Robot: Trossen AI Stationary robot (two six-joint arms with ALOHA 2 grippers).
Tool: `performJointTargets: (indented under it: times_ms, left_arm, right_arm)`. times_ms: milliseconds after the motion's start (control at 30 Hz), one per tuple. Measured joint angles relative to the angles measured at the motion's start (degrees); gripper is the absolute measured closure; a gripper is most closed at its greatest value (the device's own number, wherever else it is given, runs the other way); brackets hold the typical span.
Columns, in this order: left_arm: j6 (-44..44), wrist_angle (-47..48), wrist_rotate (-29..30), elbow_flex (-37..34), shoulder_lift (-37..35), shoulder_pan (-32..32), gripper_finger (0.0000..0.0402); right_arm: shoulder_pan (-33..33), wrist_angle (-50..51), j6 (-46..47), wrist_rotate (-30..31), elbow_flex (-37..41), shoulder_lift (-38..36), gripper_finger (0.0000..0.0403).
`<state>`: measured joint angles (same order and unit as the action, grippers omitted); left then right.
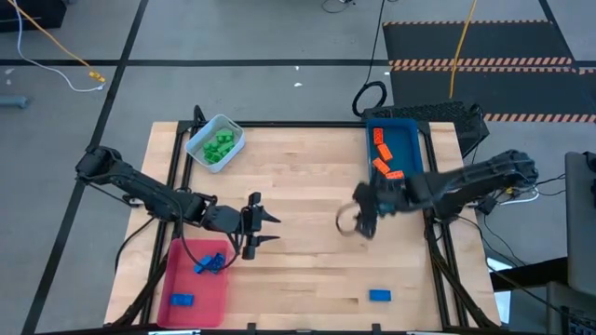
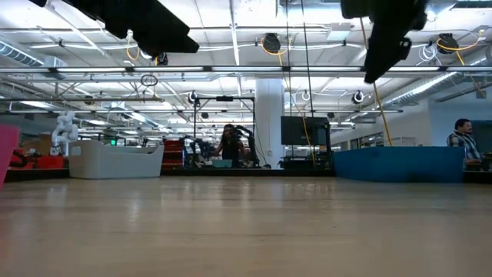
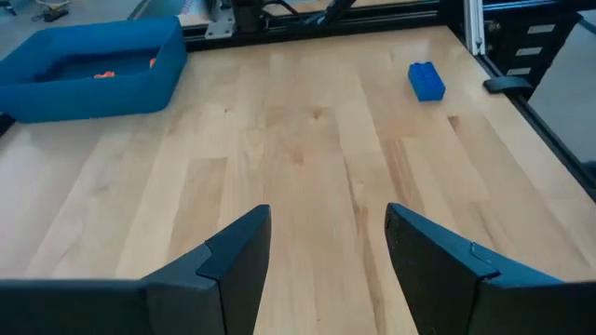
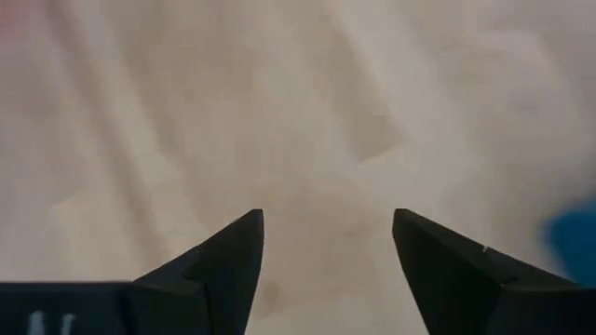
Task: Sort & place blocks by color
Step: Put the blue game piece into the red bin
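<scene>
One blue block (image 1: pixel 379 296) lies flat on the wood near the table's near edge; it also shows in the left wrist view as the blue block (image 3: pixel 426 81). Green blocks (image 1: pixel 220 146) lie in the pale tray, orange blocks (image 1: pixel 384 151) in the blue tray, and blue blocks (image 1: pixel 209 264) in the red tray. My left gripper (image 1: pixel 270 229) is open over the table's middle left, beside the red tray, holding nothing. My right gripper (image 1: pixel 352 221) is open above the wood, right of centre, between the blue tray and the loose blue block; it holds nothing.
The pale tray (image 1: pixel 233 130) sits at the far left, the blue tray (image 1: pixel 417 140) at the far right, and the red tray (image 1: pixel 177 279) at the near left corner. Bare wood (image 1: pixel 307 186) spreads between the arms. A black frame edges the table.
</scene>
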<state>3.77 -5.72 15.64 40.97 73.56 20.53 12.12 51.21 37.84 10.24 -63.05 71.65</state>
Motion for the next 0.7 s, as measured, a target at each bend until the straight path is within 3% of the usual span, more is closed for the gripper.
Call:
performJointTargets:
  times_ms: [233,400,600,700]
  left_arm:
    - [-0.45,-0.78,-0.04,0.02,0.00,-1.18,0.0190]
    - [0.90,-1.21,-0.05,0.02,0.00,-2.58,0.0190]
    - [1.25,-3.78,-0.09,0.02,0.00,-5.02,0.0190]
    - [0.45,-8.63,-0.09,0.02,0.00,-6.55,0.0190]
  right_arm:
    - [15.67,-9.16,7.27,0.19,-0.02,3.17,0.0195]
    - [23.76,-15.11,7.54,3.82,-0.07,6.80,0.0197]
    - [28.25,-10.48,2.75,6.34,-0.04,10.99,0.0197]
    - [28.45,-8.48,0.51,3.46,-0.02,13.00,0.0192]
